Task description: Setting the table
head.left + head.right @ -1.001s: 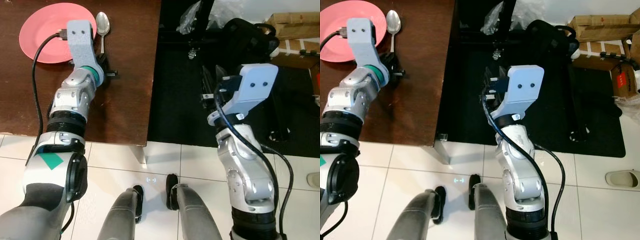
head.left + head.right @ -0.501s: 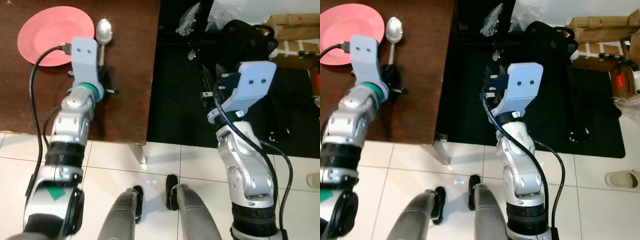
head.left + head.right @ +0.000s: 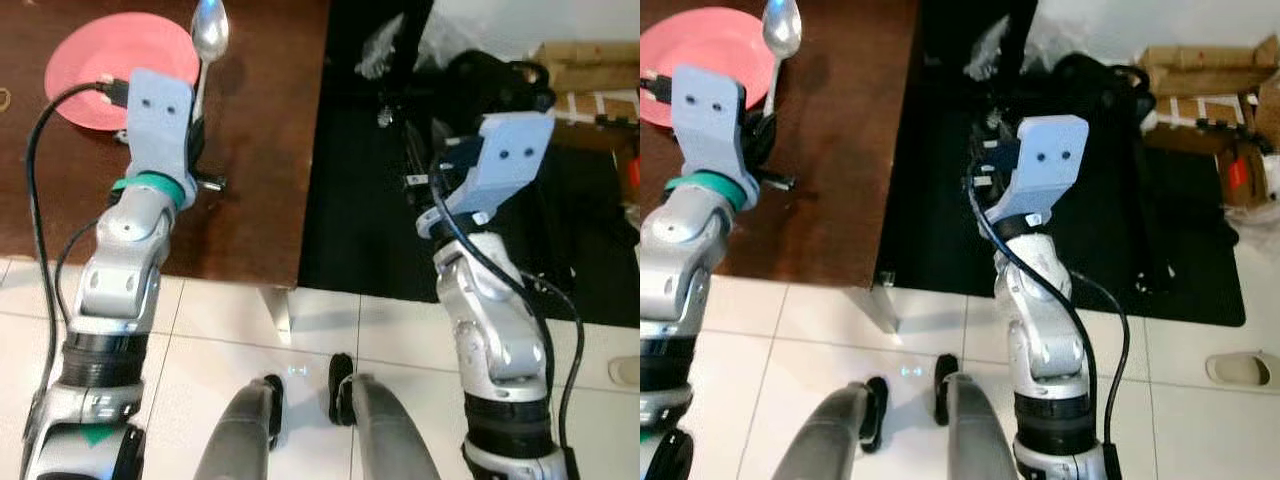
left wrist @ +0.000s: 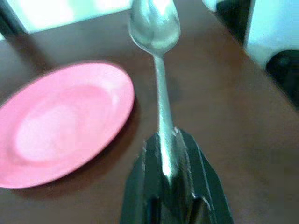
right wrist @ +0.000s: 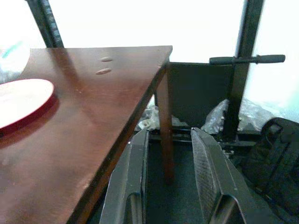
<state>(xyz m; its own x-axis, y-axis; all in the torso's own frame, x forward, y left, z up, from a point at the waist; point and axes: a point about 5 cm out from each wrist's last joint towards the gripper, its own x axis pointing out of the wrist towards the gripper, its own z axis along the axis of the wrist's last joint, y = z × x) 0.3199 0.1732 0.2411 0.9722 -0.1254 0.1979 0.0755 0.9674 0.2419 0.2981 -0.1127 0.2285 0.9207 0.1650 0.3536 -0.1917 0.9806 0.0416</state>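
A pink plate [image 3: 105, 60] lies on the dark brown table [image 3: 260, 170] at the far left. My left gripper [image 4: 166, 161] is shut on the handle of a metal spoon [image 3: 208, 40], just right of the plate; the spoon [image 4: 158, 56] points away from me with its bowl raised above the tabletop. My right gripper [image 5: 168, 163] stands open and empty off the table's right side, above the black mat [image 3: 380, 200].
The table's right edge [image 3: 315, 150] and a leg [image 5: 164, 130] run beside my right arm. A black bag [image 3: 490, 80] and cardboard boxes [image 3: 1200, 70] lie on the floor at the right. White tiles [image 3: 300, 340] are below.
My left gripper has lifted the spoon and drawn back toward me beside the plate. The camera has shifted slightly. The right arm has barely moved.
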